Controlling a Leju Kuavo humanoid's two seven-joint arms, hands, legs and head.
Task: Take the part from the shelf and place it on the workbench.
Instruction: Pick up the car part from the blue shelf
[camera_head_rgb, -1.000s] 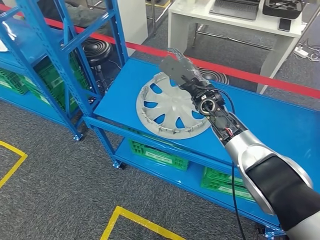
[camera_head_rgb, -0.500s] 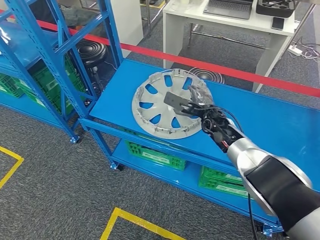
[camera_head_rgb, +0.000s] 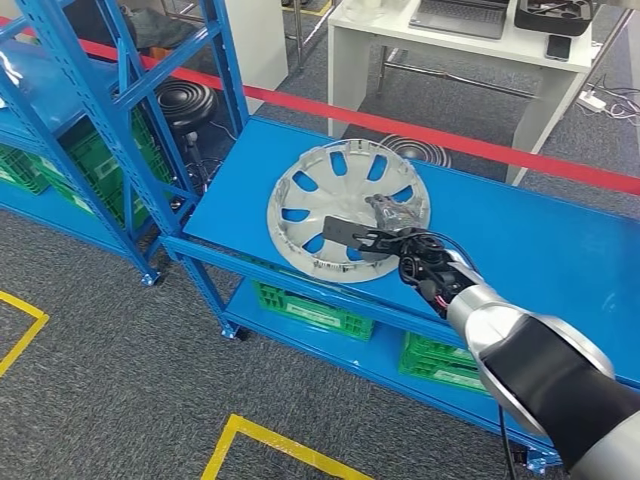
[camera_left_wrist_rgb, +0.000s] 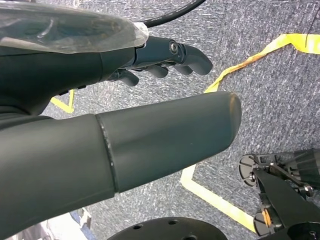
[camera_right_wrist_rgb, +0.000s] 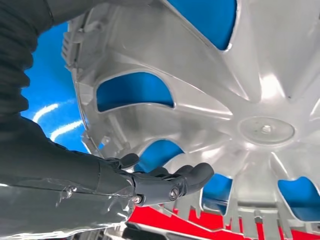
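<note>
The silver hubcap (camera_head_rgb: 347, 195) lies hollow side up on the blue workbench (camera_head_rgb: 543, 240), toward its left end. My right hand (camera_head_rgb: 377, 235) hovers over the hubcap's near right part, thumb stretched left, fingers spread, holding nothing. The right wrist view looks across the hubcap's ribbed inside (camera_right_wrist_rgb: 264, 130), with my right hand's (camera_right_wrist_rgb: 162, 182) dark fingers extended over it and blue bench showing through the cut-outs. My left hand (camera_left_wrist_rgb: 113, 100) hangs over the grey carpet, thumb and fingers loosely extended with nothing in them.
A blue shelf rack (camera_head_rgb: 113, 90) with green crates stands at the left. More green crates (camera_head_rgb: 313, 305) sit on the bench's lower level. Red tape (camera_head_rgb: 453, 140) runs behind the bench; a white desk (camera_head_rgb: 453, 50) and a black stool (camera_head_rgb: 185, 100) stand beyond. Yellow lines (camera_head_rgb: 272, 440) mark the carpet.
My right hand has come down and back toward me, from above the hubcap's far right rim to low over its near part. The hubcap stays on the bench; the camera shifted slightly.
</note>
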